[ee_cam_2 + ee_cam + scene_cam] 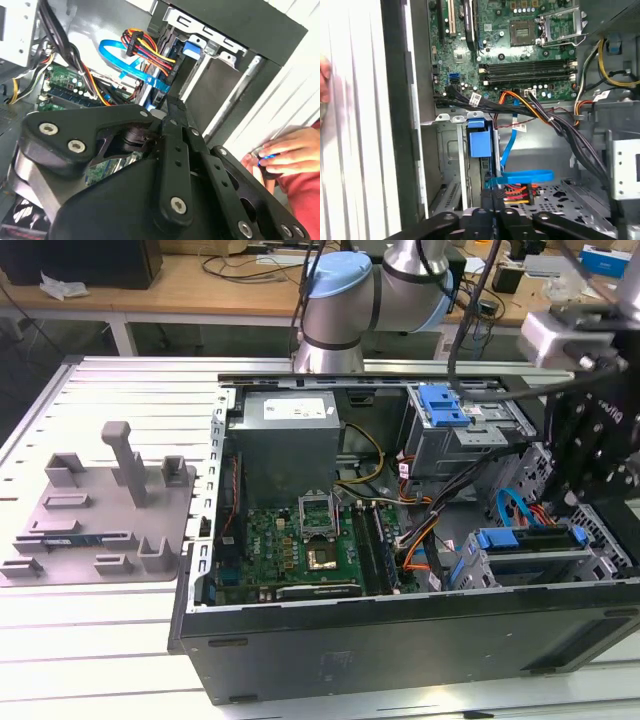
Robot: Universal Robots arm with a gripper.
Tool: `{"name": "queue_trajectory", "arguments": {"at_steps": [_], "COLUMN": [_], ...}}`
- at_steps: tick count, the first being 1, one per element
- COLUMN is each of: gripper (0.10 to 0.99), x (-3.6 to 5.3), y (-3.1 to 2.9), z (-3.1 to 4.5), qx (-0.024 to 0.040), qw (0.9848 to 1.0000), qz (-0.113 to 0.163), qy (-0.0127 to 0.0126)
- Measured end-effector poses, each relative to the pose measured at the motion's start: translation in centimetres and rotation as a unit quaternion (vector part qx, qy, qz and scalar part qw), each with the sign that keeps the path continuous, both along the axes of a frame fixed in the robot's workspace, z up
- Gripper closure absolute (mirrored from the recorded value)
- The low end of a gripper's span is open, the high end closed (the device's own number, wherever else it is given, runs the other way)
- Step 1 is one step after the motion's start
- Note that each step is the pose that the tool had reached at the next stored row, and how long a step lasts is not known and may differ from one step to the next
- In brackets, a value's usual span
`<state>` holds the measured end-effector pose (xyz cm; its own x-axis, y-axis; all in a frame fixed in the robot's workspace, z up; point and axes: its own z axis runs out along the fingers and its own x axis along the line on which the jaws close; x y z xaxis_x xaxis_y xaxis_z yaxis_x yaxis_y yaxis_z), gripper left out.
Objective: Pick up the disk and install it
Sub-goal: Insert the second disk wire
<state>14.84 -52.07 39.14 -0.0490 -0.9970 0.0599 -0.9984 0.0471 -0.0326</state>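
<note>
One disk (pixel 530 540) sits seated in the drive cage at the open case's (pixel 400 640) front corner, directly beneath the tool (pixel 492 212), whose fingers are still partly open, seemingly empty.

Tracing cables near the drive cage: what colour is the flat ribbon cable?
Blue; the flat cable shows best in the first wrist view.

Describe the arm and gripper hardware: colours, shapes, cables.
The arm has silver tubular joints with a pale blue cap, and black cables run alongside. The gripper is matte black, built of flat linkage bars with silver screw heads, seen in both wrist views. A black block carries it in the exterior view.
</note>
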Motion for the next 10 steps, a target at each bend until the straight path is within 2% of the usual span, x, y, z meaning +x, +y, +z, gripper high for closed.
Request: {"name": "queue_trajectory", "arguments": {"at_steps": [1,10], "gripper": [0.980,0.980], "x": [0.00,0.00], "y": [0.18,0.18], "z": [0.72,0.72], "qx": [-0.0018,-0.0021], "qw": [1.0000,1.0000], "qz": [0.000,0.000], "qy": [0.0000,0.0000]}}
